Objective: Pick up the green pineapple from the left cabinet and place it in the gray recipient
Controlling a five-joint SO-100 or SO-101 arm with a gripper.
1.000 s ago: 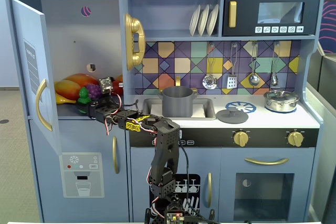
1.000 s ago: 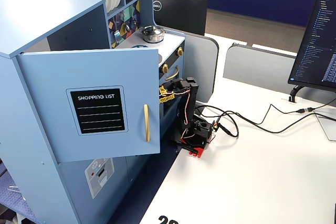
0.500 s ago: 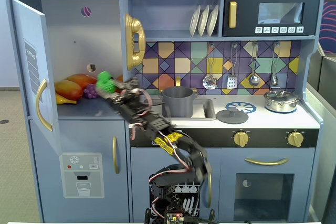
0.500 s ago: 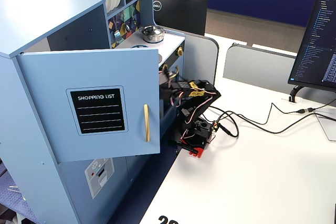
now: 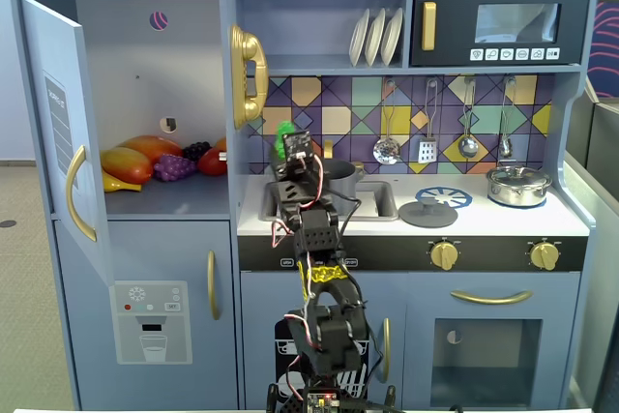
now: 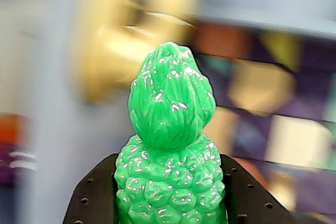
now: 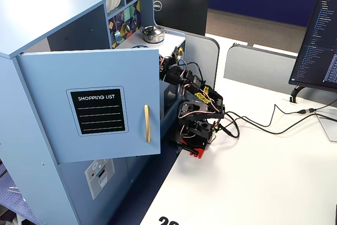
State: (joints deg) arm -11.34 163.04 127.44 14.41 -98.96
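The gripper (image 6: 170,203) was clamped on the green pineapple (image 6: 170,145), leaf-end up, with the gray recipient (image 5: 340,179) apparently just right in a fixed view.

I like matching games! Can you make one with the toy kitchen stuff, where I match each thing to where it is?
Things:
1. green pineapple
2. purple grapes
3. shiny silver pot
4. white plates

Places:
A. on the stove top at the right in a fixed view
B. held in the claw
C. standing on the shelf beside the microwave
D. on the shelf inside the open left cabinet

Pairs: 1-B, 2-D, 3-A, 4-C
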